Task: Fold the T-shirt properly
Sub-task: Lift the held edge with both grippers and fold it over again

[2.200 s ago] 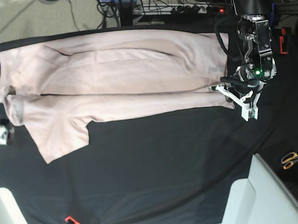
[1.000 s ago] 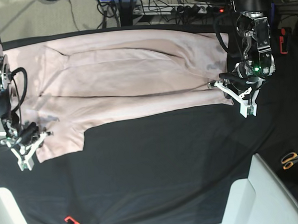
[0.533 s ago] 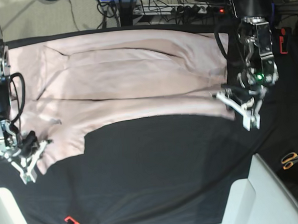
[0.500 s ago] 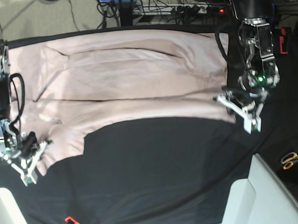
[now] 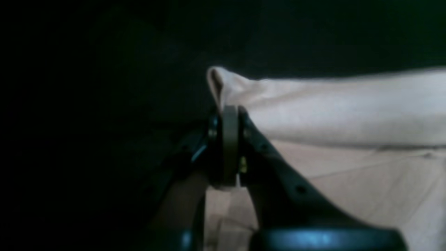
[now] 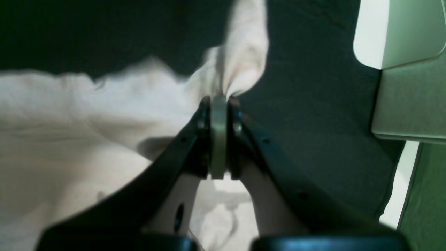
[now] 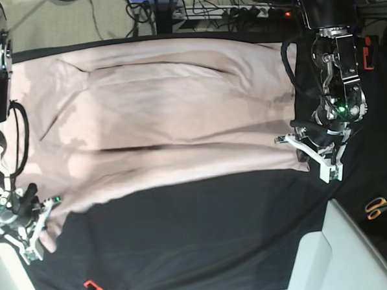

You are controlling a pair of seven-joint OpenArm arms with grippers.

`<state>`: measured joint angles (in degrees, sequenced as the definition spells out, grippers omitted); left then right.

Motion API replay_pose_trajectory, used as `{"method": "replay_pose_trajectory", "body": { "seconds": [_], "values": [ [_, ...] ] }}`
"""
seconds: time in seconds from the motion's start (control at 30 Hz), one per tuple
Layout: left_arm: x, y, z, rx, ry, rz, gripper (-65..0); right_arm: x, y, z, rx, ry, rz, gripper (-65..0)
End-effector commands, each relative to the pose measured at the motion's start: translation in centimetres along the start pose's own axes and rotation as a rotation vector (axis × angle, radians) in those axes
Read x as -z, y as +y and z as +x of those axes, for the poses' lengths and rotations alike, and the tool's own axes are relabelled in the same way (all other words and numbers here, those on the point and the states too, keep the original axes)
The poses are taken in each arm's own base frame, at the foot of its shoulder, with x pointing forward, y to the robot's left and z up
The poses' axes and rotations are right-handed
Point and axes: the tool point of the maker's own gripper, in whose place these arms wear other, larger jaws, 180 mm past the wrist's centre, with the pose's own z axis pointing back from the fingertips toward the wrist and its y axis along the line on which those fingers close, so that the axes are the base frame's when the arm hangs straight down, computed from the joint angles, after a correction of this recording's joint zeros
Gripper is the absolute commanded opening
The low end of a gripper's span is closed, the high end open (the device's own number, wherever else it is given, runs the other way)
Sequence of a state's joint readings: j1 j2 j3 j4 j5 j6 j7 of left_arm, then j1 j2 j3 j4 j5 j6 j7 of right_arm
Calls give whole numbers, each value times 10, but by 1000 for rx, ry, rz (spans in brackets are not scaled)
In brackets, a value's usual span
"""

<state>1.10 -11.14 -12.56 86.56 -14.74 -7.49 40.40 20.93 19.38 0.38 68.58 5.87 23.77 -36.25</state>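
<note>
Black cloth-covered worktop carries the plain pale pink short-sleeved cotton T-shirt, spread flat across its far half, thin and softly creased. Left tool is clamped on one near-edge corner, right tool clamped on the other. Step in hand, by judgement: drawing the near edge out. Next move calls for even tension from both sides.

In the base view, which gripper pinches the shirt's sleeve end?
The right gripper, at the picture's left; the left gripper pinches the straight hem of the T-shirt.
</note>
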Motion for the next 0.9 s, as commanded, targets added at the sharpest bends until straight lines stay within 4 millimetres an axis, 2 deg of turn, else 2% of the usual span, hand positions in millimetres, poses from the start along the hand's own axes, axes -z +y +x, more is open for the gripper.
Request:
{"method": "replay_pose_trajectory", "body": {
  "seconds": [0.0, 0.3, 0.43, 0.57, 0.7, 0.87],
  "values": [
    [-3, 4, 23, 11, -61, 9, -650, -7, -16, 19, -6, -52, -37, -650],
    [-10, 3, 27, 25, -82, 10, -650, -4, -6, -6, -4, -9, -19, -650],
    [-9, 3, 30, 31, -85, 13, -650, -3, -2, -9, -2, -8, -12, -650],
    [0, -5, 20, 40, -49, -9, -650, -2, 6, 2, 12, -58, -1, -650],
    [6, -5, 9, 33, -20, -11, -650, -2, -6, 9, 84, -112, -57, -650],
    [10, -5, 20, 28, -34, -11, -650, -4, -13, 16, 106, -161, -86, -650]
  ]
}}
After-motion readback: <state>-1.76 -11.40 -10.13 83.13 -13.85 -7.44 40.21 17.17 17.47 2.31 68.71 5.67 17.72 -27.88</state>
